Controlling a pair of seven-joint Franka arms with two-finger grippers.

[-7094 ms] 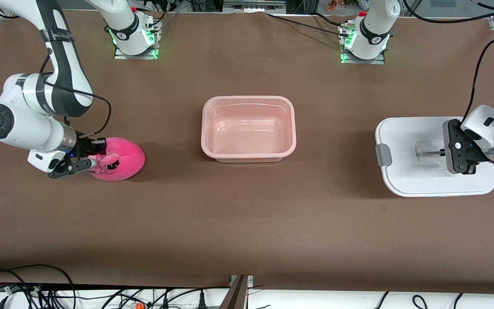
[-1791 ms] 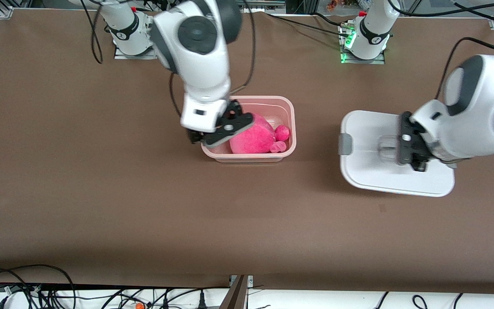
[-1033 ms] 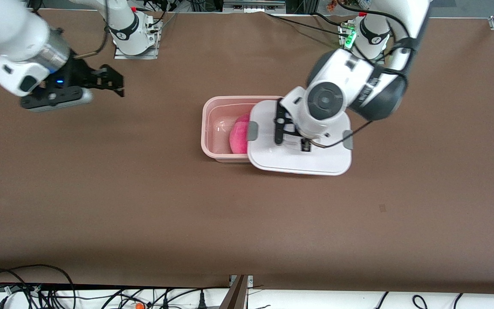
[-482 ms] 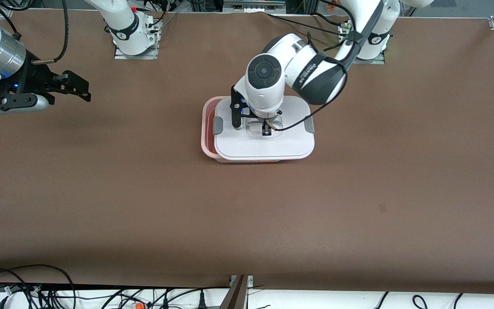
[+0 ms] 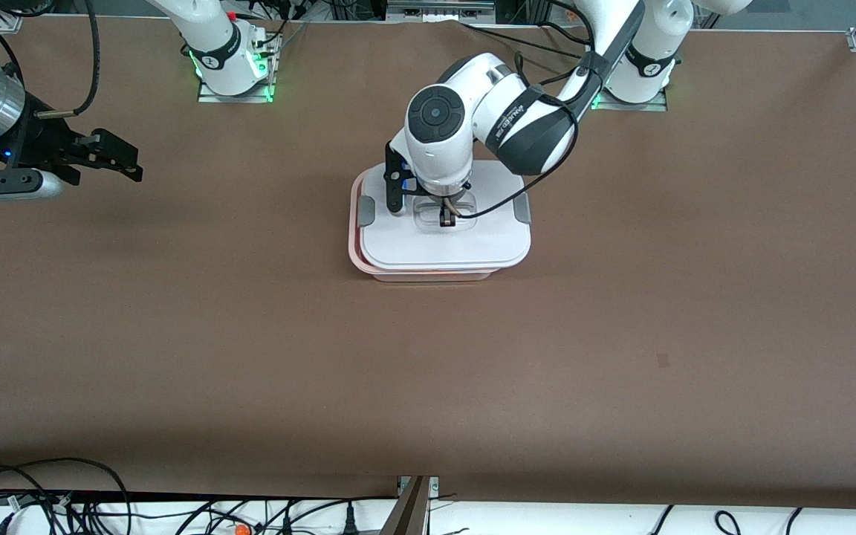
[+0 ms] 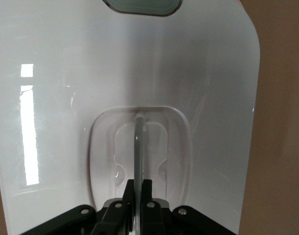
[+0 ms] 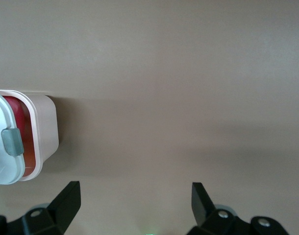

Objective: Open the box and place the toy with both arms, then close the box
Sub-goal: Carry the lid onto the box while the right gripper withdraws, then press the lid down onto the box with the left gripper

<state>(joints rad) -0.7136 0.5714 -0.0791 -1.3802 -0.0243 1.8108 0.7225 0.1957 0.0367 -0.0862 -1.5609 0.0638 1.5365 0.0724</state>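
White lid (image 5: 444,238) — one, over one box (image 5: 428,273) — gripped by left tool (image 5: 446,217); right tool (image 5: 112,154) spread wide.

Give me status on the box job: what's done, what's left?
Done: box opened, and the toy sits inside, seen red under the lid's edge. In hand: left gripper is shut on the lid handle, lid over the box but offset, rim showing toward the right arm's end. Right gripper is open over bare table, waiting. Left: seat the lid squarely, then let go.

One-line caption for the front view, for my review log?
Left claw holds the lid by its handle over the box, not yet aligned; right claw waits open toward its table end.
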